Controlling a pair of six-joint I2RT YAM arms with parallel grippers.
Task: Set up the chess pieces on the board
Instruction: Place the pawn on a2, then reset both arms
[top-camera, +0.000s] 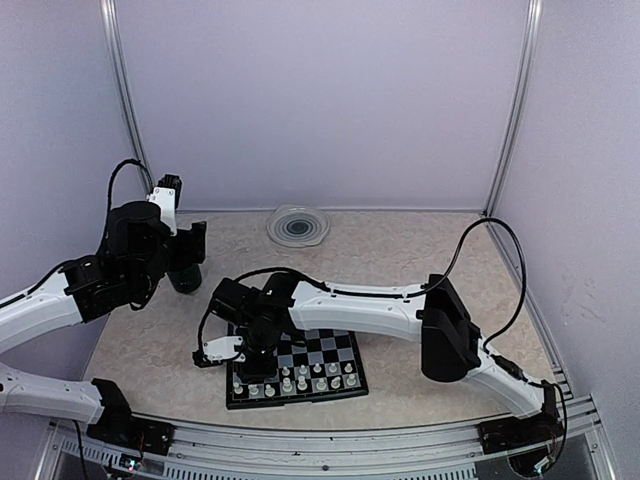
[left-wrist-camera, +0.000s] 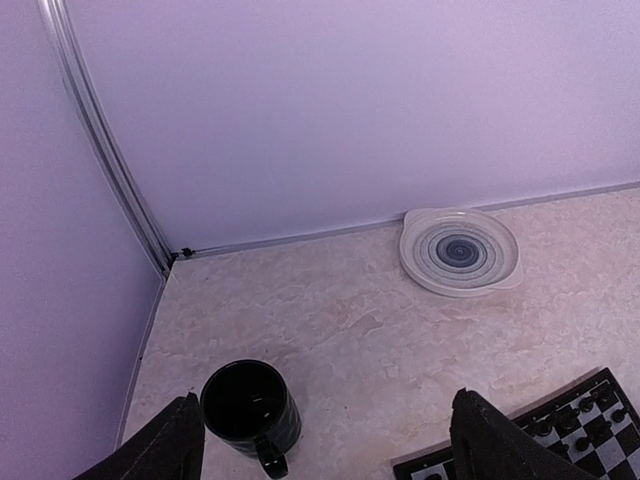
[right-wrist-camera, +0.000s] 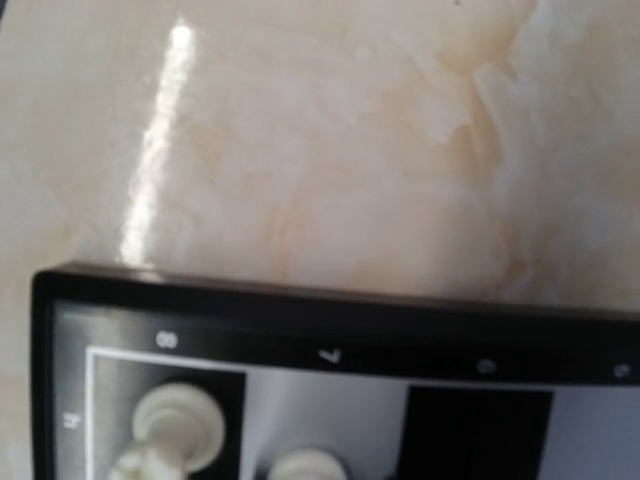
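Tiny cream plastic chess pieces (right-wrist-camera: 180, 425) stand upright, their rows running left-right along the near edge of the small square black-bordered chequered board (top-camera: 300, 400), mid-surface. The right hand (top-camera: 250, 345) hovers over the board's left side, grip unclear. The left hand (left-wrist-camera: 330, 445) is spread wide.

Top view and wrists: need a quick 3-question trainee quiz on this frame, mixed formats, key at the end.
1. True or false: the black cup stands on the board.
2. Which gripper hangs over the board? A) left B) right C) both
3. Fill in: in the top view, the pieces in the board's near rows are ____ in colour.

Key
1. False. The cup stands on the table, off to the board's left.
2. B. Only the right gripper is over the board.
3. White (cream).
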